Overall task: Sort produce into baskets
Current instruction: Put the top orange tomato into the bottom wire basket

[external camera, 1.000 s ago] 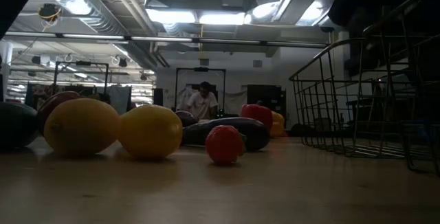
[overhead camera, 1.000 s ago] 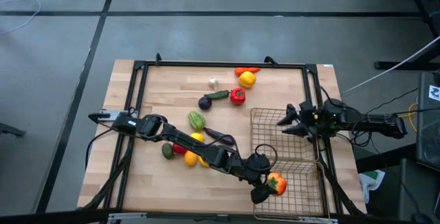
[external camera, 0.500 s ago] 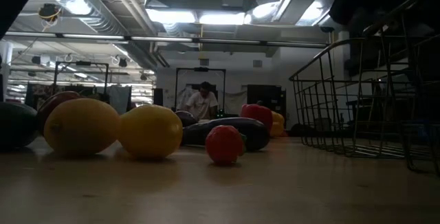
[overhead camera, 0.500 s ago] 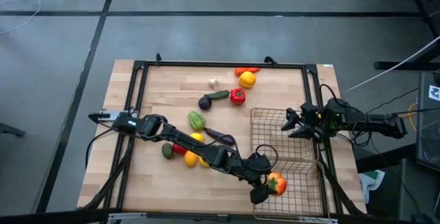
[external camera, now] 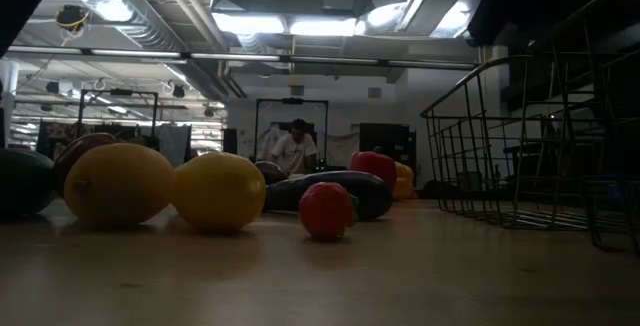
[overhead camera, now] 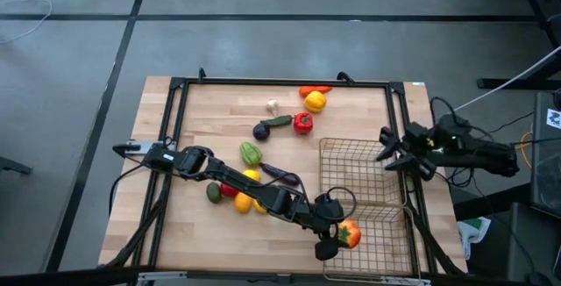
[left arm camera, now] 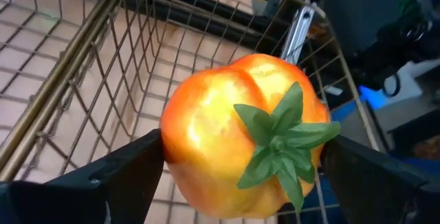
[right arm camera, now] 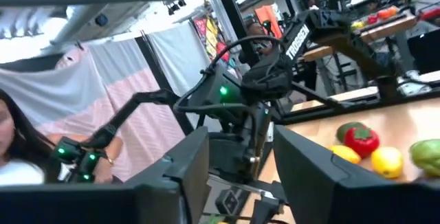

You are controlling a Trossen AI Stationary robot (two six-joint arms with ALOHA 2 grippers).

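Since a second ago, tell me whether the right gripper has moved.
Yes. In the high view the right gripper has pulled back a little toward the far basket's right rim. Its fingers are open and empty.

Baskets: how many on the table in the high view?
2. The far basket sits by the table's right side, empty. The near basket is just in front of it, with the left gripper holding an orange tomato over it.

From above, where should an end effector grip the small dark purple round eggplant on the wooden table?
Grip the small dark purple round eggplant across its rounded body, coming straight down. The green vegetable lies against its right side, so the fingers fit best at its near and far sides.
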